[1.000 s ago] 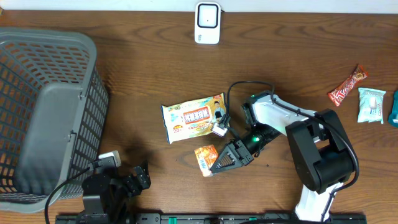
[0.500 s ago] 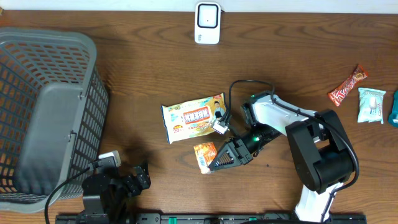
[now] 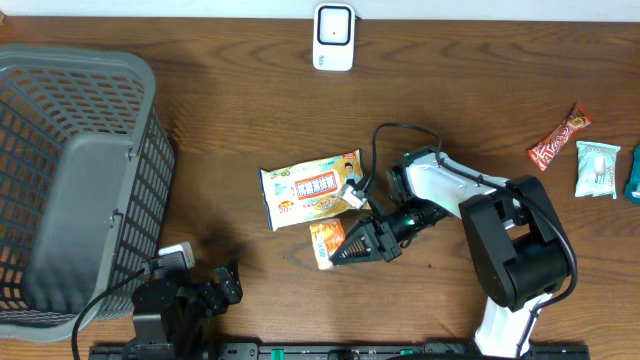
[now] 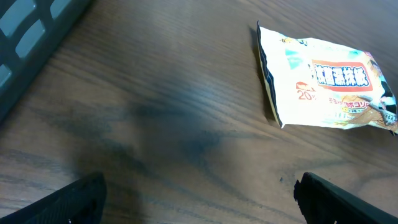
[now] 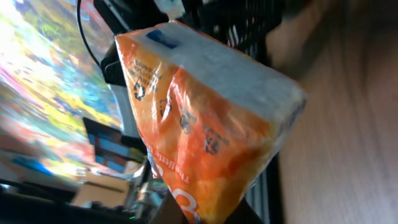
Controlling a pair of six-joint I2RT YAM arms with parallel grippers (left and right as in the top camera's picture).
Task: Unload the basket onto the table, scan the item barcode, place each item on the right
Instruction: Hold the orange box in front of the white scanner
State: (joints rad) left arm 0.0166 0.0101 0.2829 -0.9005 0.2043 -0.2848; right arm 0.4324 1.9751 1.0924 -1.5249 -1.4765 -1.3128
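An orange packet [image 3: 326, 243] is clamped in the closed right tool [image 3: 346, 251], near a yellow packet [image 3: 308, 190]; the left tool [image 4: 200, 186] is spread wide, empty.

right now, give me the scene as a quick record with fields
right tool: shut on orange packet
left tool: open, holding nothing
yellow packet: lying flat, just beyond the orange packet
white device: far edge, near centre
grey basket: far left
red wrapper, teal packet: far right
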